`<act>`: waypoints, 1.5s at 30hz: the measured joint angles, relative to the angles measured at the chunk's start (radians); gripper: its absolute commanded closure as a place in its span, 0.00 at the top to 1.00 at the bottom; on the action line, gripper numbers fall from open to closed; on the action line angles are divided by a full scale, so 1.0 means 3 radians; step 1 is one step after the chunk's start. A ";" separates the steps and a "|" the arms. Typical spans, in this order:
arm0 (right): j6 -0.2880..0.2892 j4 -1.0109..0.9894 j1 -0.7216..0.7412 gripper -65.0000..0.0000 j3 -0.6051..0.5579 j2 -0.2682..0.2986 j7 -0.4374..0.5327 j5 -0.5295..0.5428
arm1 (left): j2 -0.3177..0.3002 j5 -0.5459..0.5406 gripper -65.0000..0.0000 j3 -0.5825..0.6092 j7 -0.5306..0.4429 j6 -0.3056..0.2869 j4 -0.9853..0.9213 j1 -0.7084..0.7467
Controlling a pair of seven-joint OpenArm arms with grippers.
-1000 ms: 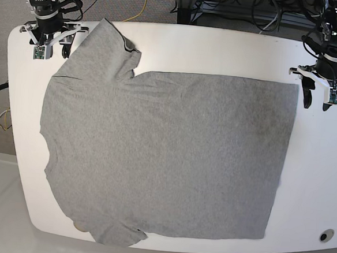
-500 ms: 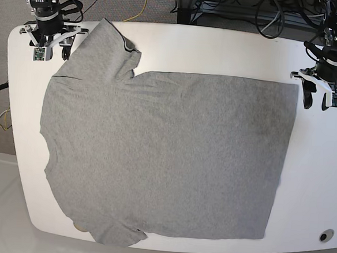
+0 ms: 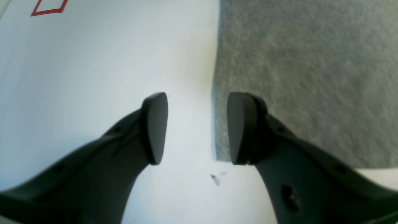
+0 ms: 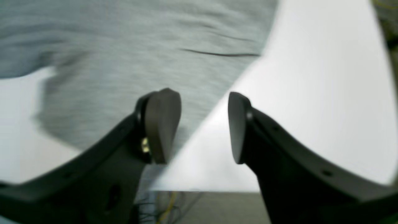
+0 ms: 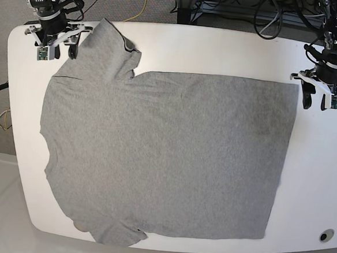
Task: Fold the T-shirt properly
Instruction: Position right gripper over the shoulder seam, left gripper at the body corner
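Left pincer [image 3: 197,129] agape | T-shirt [image 5: 166,155] heathered knit, flat

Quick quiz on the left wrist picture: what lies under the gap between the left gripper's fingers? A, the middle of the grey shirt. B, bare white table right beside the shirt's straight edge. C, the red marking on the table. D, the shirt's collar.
B: in the left wrist view the left gripper stands open over bare white table, with the T-shirt edge running just beside the right-hand finger, and nothing is held.
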 measured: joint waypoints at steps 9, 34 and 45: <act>0.0271 -0.0046 -0.0010 0.43 0.0019 -0.0005 -0.0057 0.0646 | -0.0003 0.0005 0.46 -0.0001 -0.0015 0.0013 0.0004 0.0024; 0.0247 -0.0366 0.0018 0.44 0.0126 -0.0017 -0.0223 0.0655 | 0.0041 -0.0097 0.46 -0.0009 0.0141 0.0023 -0.0219 -0.0076; 0.0223 -0.0384 0.0113 0.44 -0.0005 -0.0015 -0.0159 0.0589 | 0.0050 -0.0174 0.45 -0.0045 0.0207 0.0004 -0.0322 -0.0086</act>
